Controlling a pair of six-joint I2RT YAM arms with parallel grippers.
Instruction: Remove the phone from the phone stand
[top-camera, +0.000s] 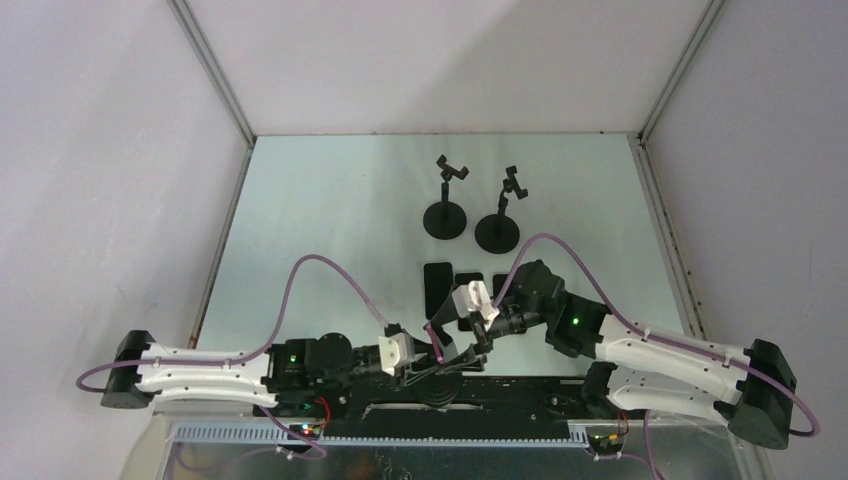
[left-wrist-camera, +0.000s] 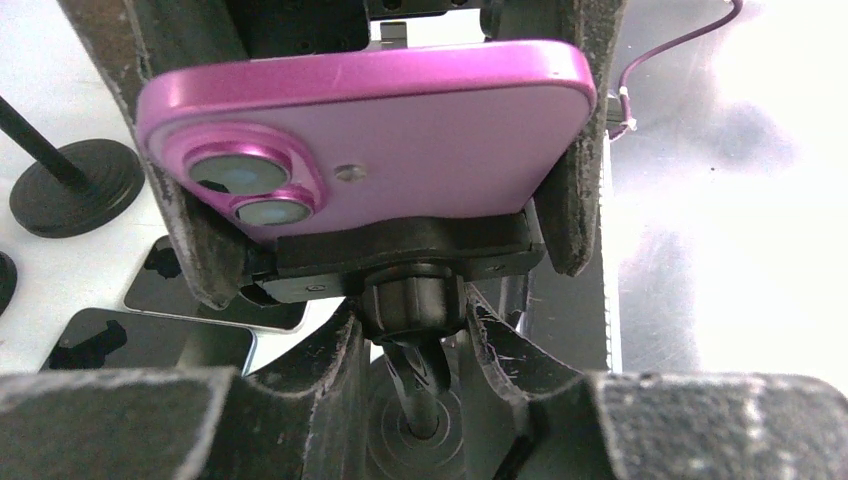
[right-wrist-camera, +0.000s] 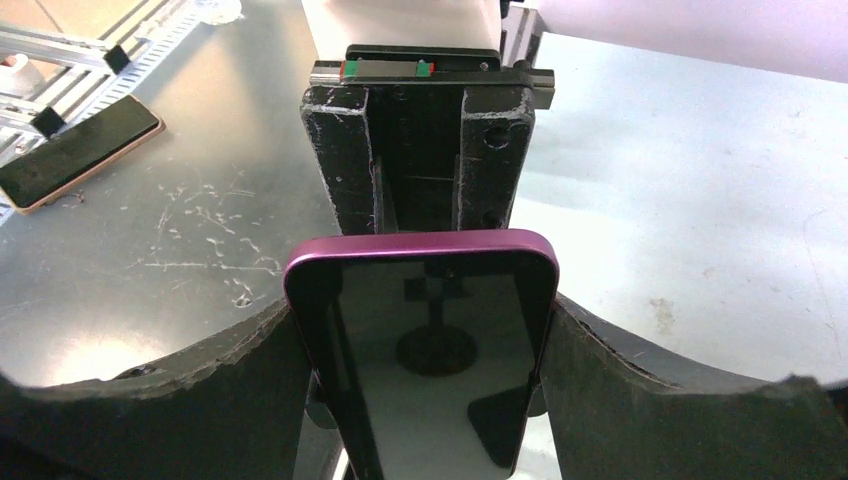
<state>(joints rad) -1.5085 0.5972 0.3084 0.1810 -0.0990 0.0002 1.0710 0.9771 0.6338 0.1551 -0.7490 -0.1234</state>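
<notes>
A pink phone (left-wrist-camera: 400, 130) sits in the stand's (left-wrist-camera: 400, 250) cradle, with the right gripper (right-wrist-camera: 425, 340) clamped on its long edges and the left gripper (left-wrist-camera: 412, 325) closed around the stand's neck below.

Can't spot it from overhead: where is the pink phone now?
In the left wrist view, the pink phone sits clamped in the phone stand, gripped by the right gripper, above the left gripper.

Both arms fold inward, the left arm (top-camera: 200, 368) lying low and the right arm (top-camera: 660, 350) elbow-up. The left pincer (left-wrist-camera: 412, 330) is closed on the phone stand (left-wrist-camera: 410, 290) at its neck. Just above it, the right pincer (right-wrist-camera: 425, 370) clamps the phone (right-wrist-camera: 430, 300) by both long edges.
</notes>
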